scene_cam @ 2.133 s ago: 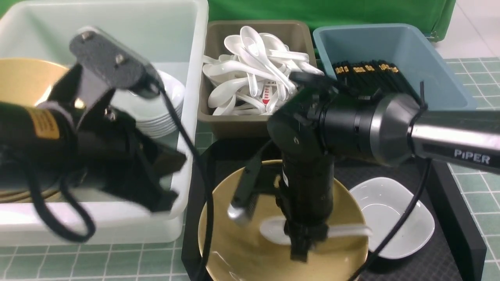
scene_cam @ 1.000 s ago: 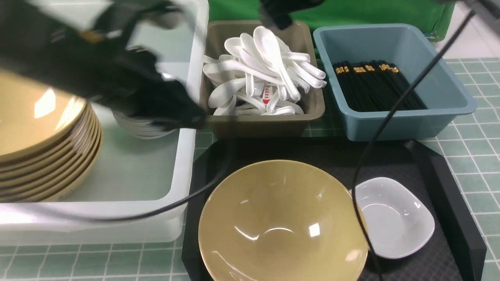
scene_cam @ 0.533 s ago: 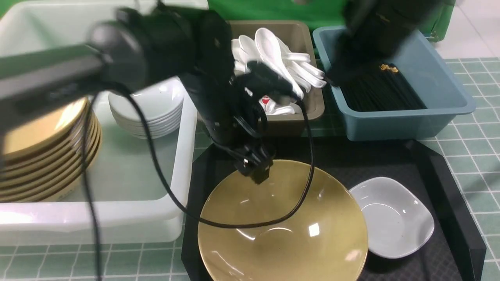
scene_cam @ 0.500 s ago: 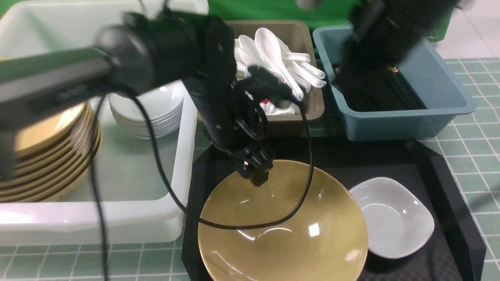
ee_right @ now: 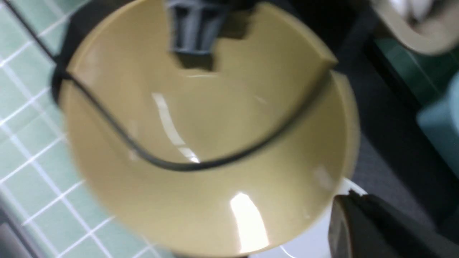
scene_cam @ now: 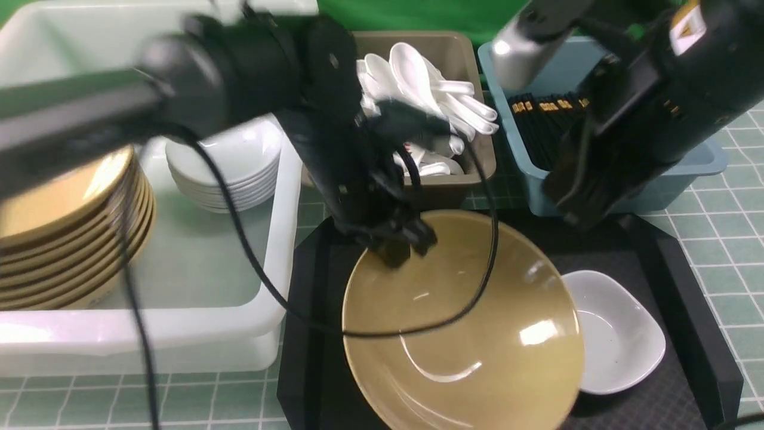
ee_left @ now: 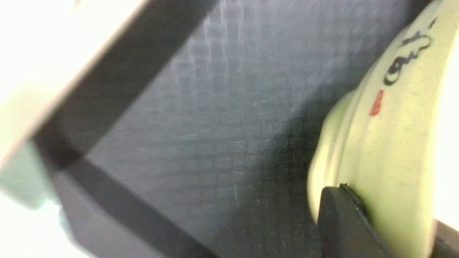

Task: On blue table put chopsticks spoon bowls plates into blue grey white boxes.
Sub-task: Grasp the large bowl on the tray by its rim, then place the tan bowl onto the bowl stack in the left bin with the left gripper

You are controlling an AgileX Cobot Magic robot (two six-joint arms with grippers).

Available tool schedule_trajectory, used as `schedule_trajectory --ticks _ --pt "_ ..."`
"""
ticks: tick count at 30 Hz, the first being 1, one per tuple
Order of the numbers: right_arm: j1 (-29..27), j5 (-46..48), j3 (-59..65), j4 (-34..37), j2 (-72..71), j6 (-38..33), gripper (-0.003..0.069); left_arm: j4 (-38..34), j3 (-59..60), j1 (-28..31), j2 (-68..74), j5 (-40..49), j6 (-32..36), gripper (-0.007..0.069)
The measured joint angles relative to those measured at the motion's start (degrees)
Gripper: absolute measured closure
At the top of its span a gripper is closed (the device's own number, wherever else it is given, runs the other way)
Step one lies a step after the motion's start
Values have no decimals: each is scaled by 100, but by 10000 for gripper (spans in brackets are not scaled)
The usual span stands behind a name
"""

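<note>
Blue table (scene_cam: 740,269): white box (scene_cam: 149,334) at left holds stacked bowls (scene_cam: 59,227) and stacked plates (scene_cam: 233,161). Black tray (scene_cam: 662,280) near centre. On it, tan bowl (scene_cam: 465,322) tilted, far rim high. Blue box (scene_cam: 698,170) far right, chopsticks (scene_cam: 543,113) inside. Grey box (scene_cam: 465,185) far centre, spoons (scene_cam: 430,95) heaped in it. White plate (scene_cam: 621,334) on the tray, just right of the tan bowl. Left gripper (scene_cam: 406,245) clamped on the tan bowl's far rim. Right gripper (scene_cam: 573,209) above the tray's far right; opening unclear, nothing seen in it.
</note>
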Motion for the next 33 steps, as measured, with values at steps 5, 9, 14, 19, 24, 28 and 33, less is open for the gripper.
schedule_trajectory --ticks 5,9,14,19,24,28,33 --pt "679 -91 -380 5 5 -82 621 -57 6 331 -875 195 -185 618" --pt "1243 -332 -1091 11 63 -147 621 -454 6 1333 -1957 429 -359 619" --pt "1718 -394 -1750 16 415 -243 621 -507 6 3041 -2755 818 -661 619" --pt "1968 -389 -2070 29 831 -425 621 -532 6 5505 -3118 883 -831 619" --pt "1970 -328 -2082 -4 855 -660 621 -388 243 6497 -2964 438 -1028 617" --pt "1970 -252 -2082 -57 855 -687 621 -203 497 6453 -2660 309 -1110 600" --pt "1970 -135 -2082 -114 855 -693 621 52 751 6413 -2258 176 -1224 526"
